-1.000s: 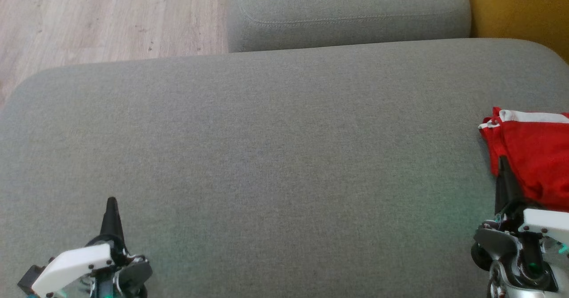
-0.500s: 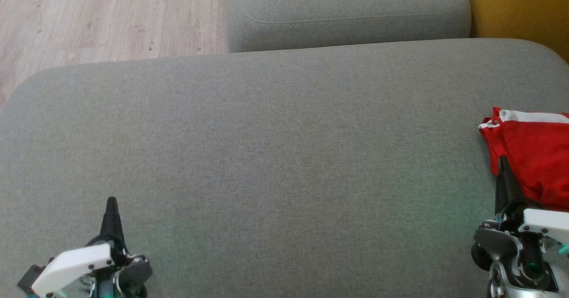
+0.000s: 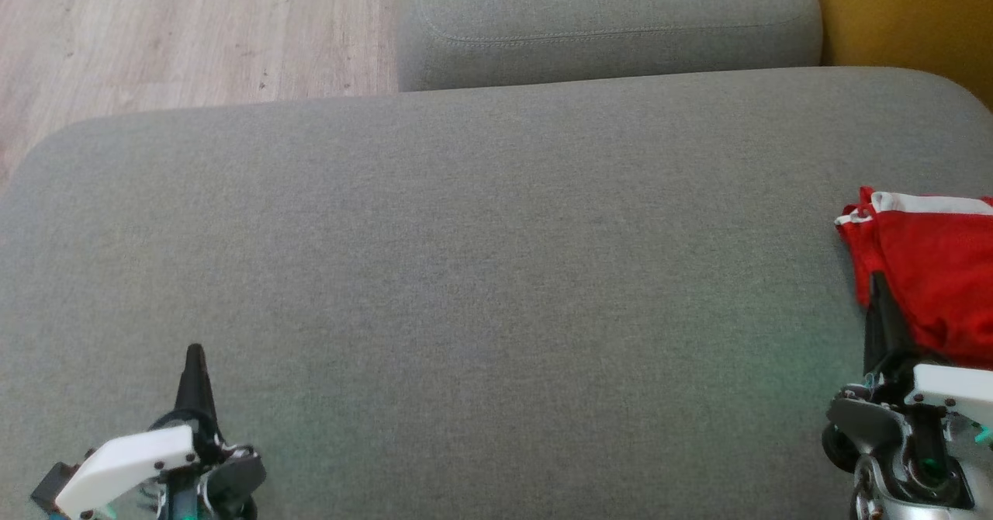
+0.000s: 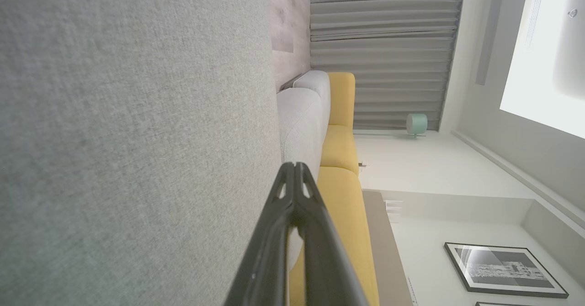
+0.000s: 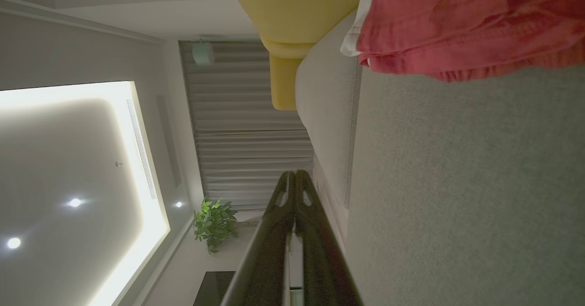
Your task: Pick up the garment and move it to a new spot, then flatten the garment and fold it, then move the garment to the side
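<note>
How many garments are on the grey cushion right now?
1. The red garment lies at the right edge of the grey cushion, beside the right end effector; it runs out of frame, so others could be hidden there.

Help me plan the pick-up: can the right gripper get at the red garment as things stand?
Probably yes. The right gripper is shut over the grey cushion, right at the edge of the red garment, with nothing between them; it would need to open first.

Red garment [image 5: 457, 23] (folded) on cushion [image 5: 457, 182].
</note>
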Available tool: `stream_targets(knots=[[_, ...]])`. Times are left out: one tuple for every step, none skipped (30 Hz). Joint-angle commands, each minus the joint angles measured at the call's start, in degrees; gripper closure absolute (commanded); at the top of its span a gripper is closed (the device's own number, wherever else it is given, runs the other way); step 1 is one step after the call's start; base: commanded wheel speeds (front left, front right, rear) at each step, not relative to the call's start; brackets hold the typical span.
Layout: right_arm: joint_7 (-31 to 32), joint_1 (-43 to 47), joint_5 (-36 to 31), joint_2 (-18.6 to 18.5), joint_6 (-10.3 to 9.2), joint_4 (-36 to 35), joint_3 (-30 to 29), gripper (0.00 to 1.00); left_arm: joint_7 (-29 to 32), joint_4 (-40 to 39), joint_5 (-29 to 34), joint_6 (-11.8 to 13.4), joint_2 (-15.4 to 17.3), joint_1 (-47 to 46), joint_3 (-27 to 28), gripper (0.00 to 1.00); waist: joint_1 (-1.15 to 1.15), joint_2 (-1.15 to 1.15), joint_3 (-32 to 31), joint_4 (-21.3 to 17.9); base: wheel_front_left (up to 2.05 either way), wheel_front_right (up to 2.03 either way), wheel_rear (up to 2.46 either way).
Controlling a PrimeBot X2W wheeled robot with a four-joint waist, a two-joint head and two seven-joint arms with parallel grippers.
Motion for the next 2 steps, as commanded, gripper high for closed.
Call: stream_targets(knots=[[0.34,-1.01,0.4,-0.21,-0.03,-2.23,1.17,1.0,0.18,-2.15,-0.31,-0.4,0.57,-2.97,2.31,1.0,0.0,0.0,0.0,0.0,0.0,0.0,0.0],[0.34,-1.01,0.4,-0.21,-0.03,-2.23,1.17,1.0,0.18,-2.15,-0.31,-0.4,0.57,-2.97,2.31,1.0,0.0,0.0,0.0,0.0,0.0,0.0,0.0]])
